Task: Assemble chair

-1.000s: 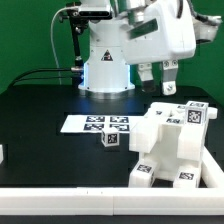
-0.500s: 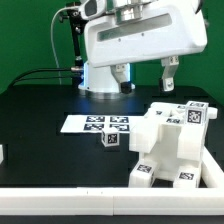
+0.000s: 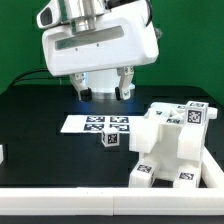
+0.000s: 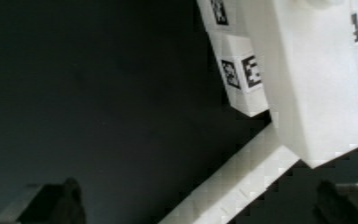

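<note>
Plainly, counted from the chair outward:

Chair: one blocky assembly of matte white plastic panels (image 3: 170, 145), standing on the black table on the exterior view's right, near the front edge; the wrist view shows part of it too (image 4: 309, 80).
Tags on the chair: about seven black-and-white squares can be counted in the exterior view, about five on the upper part and the rest on the lower front faces; about four tags in all show in the wrist view.
Loose part: one small white tagged cube (image 3: 110, 143), on the table just beside the chair on the exterior view's left, apart from it.
Marker board: one thin flat white strip (image 3: 95, 124) carrying four tags, lying flat behind the cube and left of the chair in the exterior view.
Table: one black surface (image 3: 40, 110) with a white front rim.
Gripper: one two-finger pincer (image 3: 104, 86), jaws spread wide and holding nothing, hanging above the table behind the marker board, well apart from the chair.
Arm: one glossy white robot arm (image 3: 100, 40) above the pincer.
</note>
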You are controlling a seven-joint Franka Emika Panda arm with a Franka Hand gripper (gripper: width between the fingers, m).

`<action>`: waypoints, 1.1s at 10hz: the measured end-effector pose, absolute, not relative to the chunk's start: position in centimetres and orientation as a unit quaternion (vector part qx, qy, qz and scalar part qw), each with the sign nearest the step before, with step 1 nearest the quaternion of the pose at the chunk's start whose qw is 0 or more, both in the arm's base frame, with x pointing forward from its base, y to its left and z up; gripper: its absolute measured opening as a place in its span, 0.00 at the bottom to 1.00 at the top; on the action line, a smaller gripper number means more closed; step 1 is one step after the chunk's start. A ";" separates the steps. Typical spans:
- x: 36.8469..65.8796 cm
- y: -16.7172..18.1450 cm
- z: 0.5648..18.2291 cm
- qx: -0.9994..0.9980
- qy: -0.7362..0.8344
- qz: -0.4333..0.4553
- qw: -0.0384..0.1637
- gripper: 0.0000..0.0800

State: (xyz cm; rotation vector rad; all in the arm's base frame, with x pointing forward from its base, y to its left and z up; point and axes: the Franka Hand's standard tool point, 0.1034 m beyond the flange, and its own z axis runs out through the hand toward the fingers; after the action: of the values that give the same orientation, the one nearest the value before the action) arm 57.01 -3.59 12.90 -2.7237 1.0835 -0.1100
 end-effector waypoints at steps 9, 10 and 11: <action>51.4 -6.8 9.5 -0.863 0.425 0.209 0.178 0.81; 49.3 -6.2 8.4 -0.829 0.446 0.269 0.206 0.81; 48.0 -6.0 7.5 -0.796 0.461 0.324 0.222 0.81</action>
State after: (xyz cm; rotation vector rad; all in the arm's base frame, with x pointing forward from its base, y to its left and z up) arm 47.97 -6.03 7.46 -2.2004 1.2729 0.8942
